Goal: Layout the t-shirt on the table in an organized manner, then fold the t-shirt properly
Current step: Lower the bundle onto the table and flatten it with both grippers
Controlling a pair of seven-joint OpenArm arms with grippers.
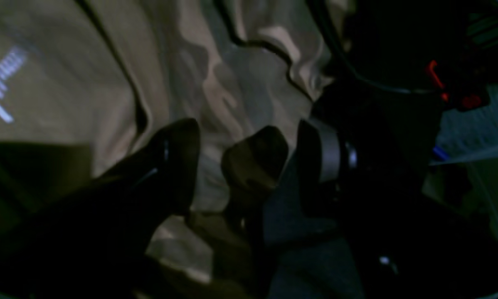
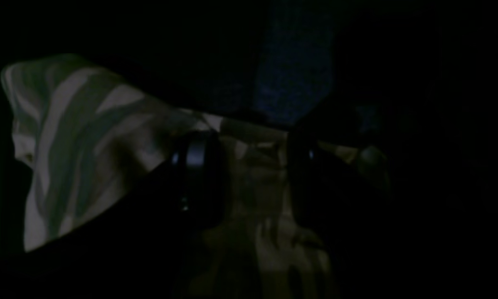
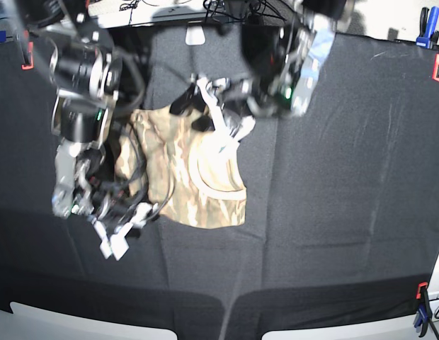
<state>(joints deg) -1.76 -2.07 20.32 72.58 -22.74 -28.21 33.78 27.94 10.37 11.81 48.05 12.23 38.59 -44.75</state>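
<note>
T-shirt: the soft camouflage-print t-shirt (image 3: 187, 170) in tan, cream and olive lies bunched on the table a little left of centre in the base view, its plain round collar (image 3: 216, 166) facing up toward the right side of the heap.
Table: the wide table under black cloth (image 3: 347, 177) spreads well beyond the shirt on every side; orange clamps (image 3: 438, 67) and a blue clamp (image 3: 423, 17) hold the cloth at the far right edge.
Left gripper: the left gripper (image 1: 215, 153) is at the shirt's far edge (upper middle in the base view). In its wrist view the dark fingers (image 1: 178, 149) stand apart with camouflage cloth showing between them; whether they pinch the cloth I cannot tell.
Right gripper: the right gripper (image 2: 249, 166) is at the shirt's near left edge. Its wrist view is very dark, yet the two fingers (image 2: 199, 166) stand apart with a fold of printed cloth across the gap; a grip cannot be confirmed.
Cloth by the right gripper: a raised flap of the shirt stands to the left of the fingers in that view.
</note>
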